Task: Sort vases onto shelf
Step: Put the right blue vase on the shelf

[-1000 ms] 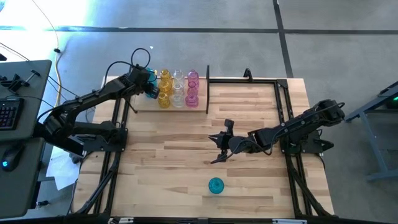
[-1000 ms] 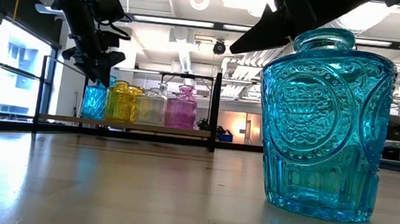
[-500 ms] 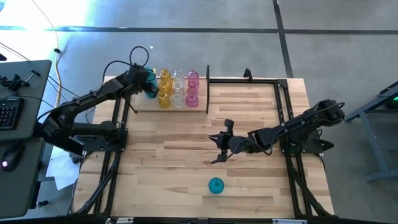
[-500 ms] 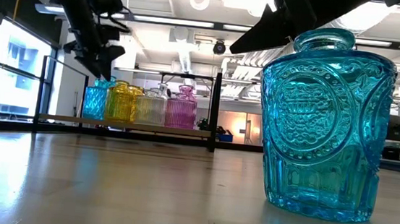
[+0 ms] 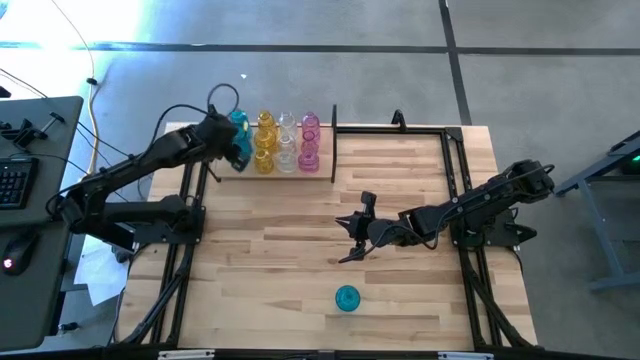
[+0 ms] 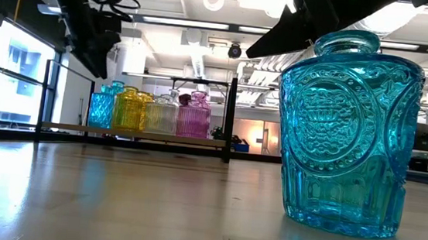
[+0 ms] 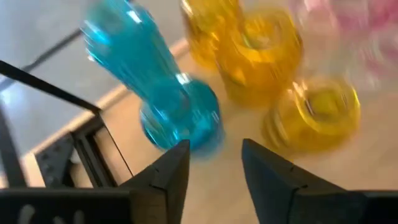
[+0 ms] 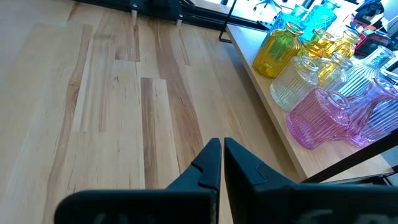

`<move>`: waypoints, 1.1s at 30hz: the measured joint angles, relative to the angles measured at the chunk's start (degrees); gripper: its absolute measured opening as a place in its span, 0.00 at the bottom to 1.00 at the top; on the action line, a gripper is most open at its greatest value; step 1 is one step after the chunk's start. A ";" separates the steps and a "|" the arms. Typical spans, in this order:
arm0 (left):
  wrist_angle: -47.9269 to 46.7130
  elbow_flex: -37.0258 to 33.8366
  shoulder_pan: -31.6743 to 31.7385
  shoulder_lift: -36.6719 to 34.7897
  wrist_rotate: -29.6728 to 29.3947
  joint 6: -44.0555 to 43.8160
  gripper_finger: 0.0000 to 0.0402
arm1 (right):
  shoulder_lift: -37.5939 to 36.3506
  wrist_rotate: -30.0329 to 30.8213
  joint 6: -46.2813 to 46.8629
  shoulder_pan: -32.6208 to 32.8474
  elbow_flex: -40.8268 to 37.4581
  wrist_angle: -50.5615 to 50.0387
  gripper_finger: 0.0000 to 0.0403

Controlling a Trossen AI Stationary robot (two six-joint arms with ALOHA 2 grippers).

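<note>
The shelf (image 5: 300,176) stands at the table's far left. Teal (image 5: 240,122), yellow (image 5: 264,140), clear (image 5: 286,140) and pink (image 5: 309,140) vases stand on its board by their bases. My left gripper (image 5: 236,150) hovers open just on the near-left side of the teal vases (image 7: 177,109), above their necks, with nothing between its fingers. One more teal vase (image 5: 347,298) stands upright on the table near the front edge and fills the low view (image 6: 349,132). My right gripper (image 5: 352,240) hangs shut over the table's middle, holding nothing.
A black upright post (image 6: 229,121) marks the shelf's right end. Black frame rails (image 5: 395,128) run along the table's far and right sides. Bare wood (image 5: 270,240) lies between the shelf and the lone teal vase. A desk with a keyboard (image 5: 15,180) stands off the left edge.
My left gripper has risen from the neck of the teal vase on the shelf and drawn back toward the table's near-left. The teal vase stays standing on the shelf.
</note>
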 joint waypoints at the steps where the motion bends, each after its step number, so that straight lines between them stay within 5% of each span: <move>1: -1.48 0.00 -0.85 0.05 0.03 -0.38 0.31 | 0.00 0.00 0.02 -0.01 0.00 0.00 0.00; 14: -1.91 -0.02 -3.13 7.98 -3.89 -2.51 0.01 | 0.00 0.00 0.42 0.04 0.00 0.00 0.00; 33: 0.92 -0.07 -0.97 9.20 -5.96 -1.88 0.00 | 0.00 0.00 0.42 0.05 0.00 -0.02 0.00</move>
